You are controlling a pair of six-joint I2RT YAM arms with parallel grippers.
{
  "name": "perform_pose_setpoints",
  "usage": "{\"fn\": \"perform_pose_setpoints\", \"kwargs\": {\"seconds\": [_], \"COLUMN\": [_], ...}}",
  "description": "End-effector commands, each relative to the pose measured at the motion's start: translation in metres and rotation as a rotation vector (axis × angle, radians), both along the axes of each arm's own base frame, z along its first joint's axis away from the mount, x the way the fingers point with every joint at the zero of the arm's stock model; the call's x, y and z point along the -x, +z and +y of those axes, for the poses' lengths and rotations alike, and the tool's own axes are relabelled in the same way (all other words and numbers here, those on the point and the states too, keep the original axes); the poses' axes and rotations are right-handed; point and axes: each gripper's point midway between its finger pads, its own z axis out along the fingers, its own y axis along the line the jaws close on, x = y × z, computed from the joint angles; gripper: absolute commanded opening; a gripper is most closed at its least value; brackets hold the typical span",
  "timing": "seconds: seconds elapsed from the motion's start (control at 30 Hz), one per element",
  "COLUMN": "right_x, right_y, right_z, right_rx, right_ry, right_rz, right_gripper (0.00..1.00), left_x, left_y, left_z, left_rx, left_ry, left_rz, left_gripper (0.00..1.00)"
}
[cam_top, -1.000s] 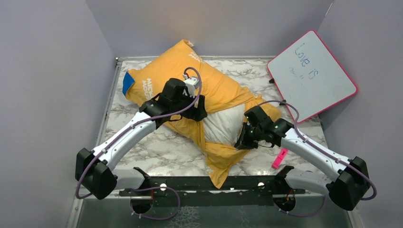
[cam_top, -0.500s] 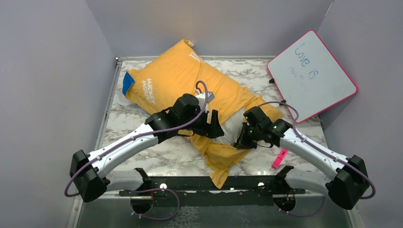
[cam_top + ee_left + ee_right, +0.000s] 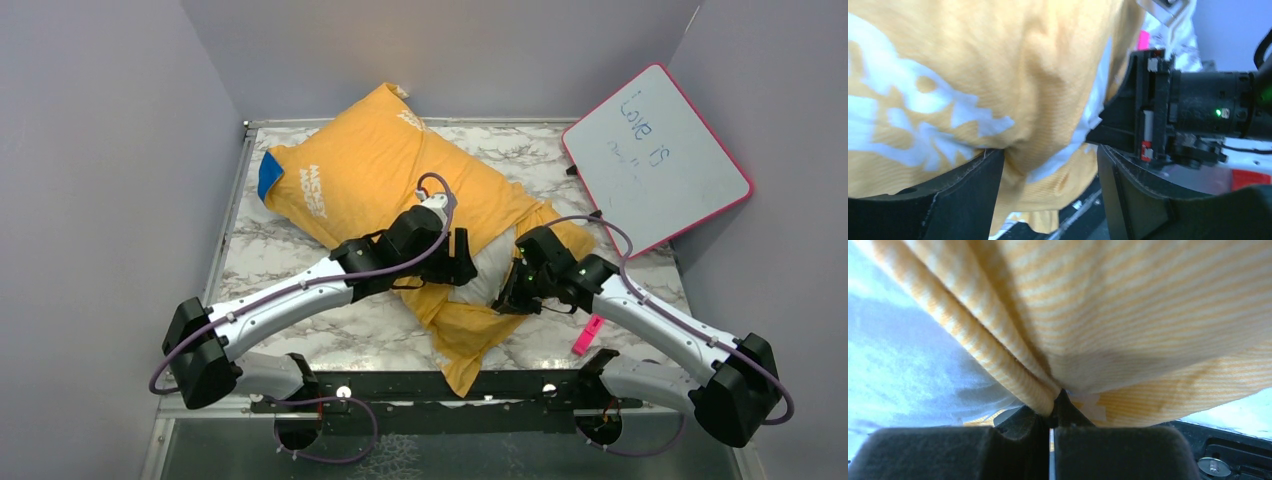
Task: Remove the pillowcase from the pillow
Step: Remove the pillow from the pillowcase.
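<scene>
The orange-yellow pillowcase (image 3: 370,170) with white lettering lies diagonally from the far left to the table's middle, a blue patch (image 3: 268,178) showing at its left corner. The white pillow (image 3: 487,272) bulges out of its near end. My left gripper (image 3: 462,262) hovers at that opening, open; a bunched fold of pillowcase (image 3: 998,75) hangs between its wide fingers (image 3: 963,200), left gripper (image 3: 1049,150). My right gripper (image 3: 508,297) is shut on a pinched fold of the pillowcase (image 3: 1148,315), right gripper (image 3: 1052,415), with the white pillow (image 3: 898,355) beside it.
A pink-edged whiteboard (image 3: 655,160) leans at the back right. A pink marker (image 3: 588,333) lies near the right arm. Grey walls close three sides, and a black rail (image 3: 420,385) runs along the near edge. The right wrist (image 3: 1198,110) sits close beside my left fingers.
My left arm has swung right and nearer, off the top of the pillowcase to the exposed white end beside the right gripper. The right gripper has held still, shut on the fabric.
</scene>
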Motion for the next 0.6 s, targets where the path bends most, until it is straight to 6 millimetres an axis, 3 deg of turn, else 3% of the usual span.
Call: {"fn": "perform_pose_setpoints", "kwargs": {"seconds": [0.0,0.1,0.2,0.33,0.57], "right_x": [0.004,0.003,0.002,0.004,0.019], "right_y": [-0.009,-0.007,-0.005,-0.004,-0.016], "right_z": [-0.014,-0.013,-0.016,-0.023,-0.039], "right_rx": [0.074,0.073,0.083,0.108,0.183], "right_ry": [-0.021,-0.022,-0.03,-0.042,-0.044], "right_rz": [0.017,0.013,0.004,0.001,0.067], "right_gripper": [0.02,0.02,0.02,0.02,0.02], "left_x": [-0.039,-0.053,-0.06,-0.084,-0.154], "left_y": [0.015,-0.008,-0.015,0.0,0.047], "left_z": [0.028,0.053,0.063,0.092,0.152], "left_rx": [-0.196,-0.42,-0.529,-0.653,-0.717], "left_ry": [0.093,0.117,0.088,0.168,0.342], "left_rz": [-0.206,-0.238,-0.282,-0.377,-0.446], "left_gripper": [0.61,0.43,0.33,0.07,0.0]}}
